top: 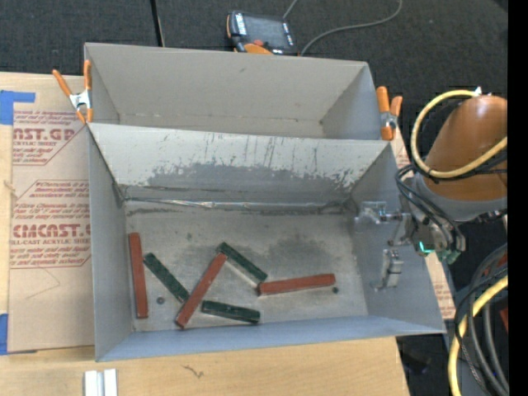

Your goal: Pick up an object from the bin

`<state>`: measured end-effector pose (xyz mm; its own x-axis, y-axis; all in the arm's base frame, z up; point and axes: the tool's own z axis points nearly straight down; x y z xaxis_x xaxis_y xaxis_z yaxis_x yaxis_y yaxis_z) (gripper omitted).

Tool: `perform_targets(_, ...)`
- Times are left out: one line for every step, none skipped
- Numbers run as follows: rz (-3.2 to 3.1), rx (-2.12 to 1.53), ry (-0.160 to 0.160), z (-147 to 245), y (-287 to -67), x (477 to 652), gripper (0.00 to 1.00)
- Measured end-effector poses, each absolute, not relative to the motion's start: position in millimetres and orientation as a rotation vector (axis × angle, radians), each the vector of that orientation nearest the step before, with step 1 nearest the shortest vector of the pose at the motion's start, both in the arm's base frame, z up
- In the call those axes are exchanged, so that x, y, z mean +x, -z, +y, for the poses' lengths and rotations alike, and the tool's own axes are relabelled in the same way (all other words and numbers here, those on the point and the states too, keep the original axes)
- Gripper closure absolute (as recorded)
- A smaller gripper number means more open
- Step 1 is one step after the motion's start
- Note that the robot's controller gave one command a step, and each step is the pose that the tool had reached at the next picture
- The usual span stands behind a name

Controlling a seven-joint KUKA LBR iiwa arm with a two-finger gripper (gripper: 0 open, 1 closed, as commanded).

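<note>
My gripper (380, 244) hangs over the right wall of the bin, its two metal fingers apart and nothing between them. Nearest to it, a little to its left on the bin floor, lies a flat red bar (297, 285), roughly level. A dark green bar with a pale end (242, 262) lies slanted just left of that red bar's end. None of the bars touches the gripper.
Further left, a second red bar (200, 289) lies diagonally, with a green bar (230, 312) at its foot and another green bar (167, 277) beside it. A third red bar (137, 275) lies along the left wall. The arm stands outside the bin's right side.
</note>
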<state>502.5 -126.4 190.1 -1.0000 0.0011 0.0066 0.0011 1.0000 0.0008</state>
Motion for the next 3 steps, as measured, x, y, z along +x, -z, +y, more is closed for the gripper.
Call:
perform_targets(-3.128,0.208,0.006,-72.4,-73.4,508.9,0.0)
perform_targets(-3.135,0.203,0.0,-74.9,-77.5,510.9,1.0)
perform_targets(-3.146,0.165,-0.004,-90.0,-206.8,509.7,1.0)
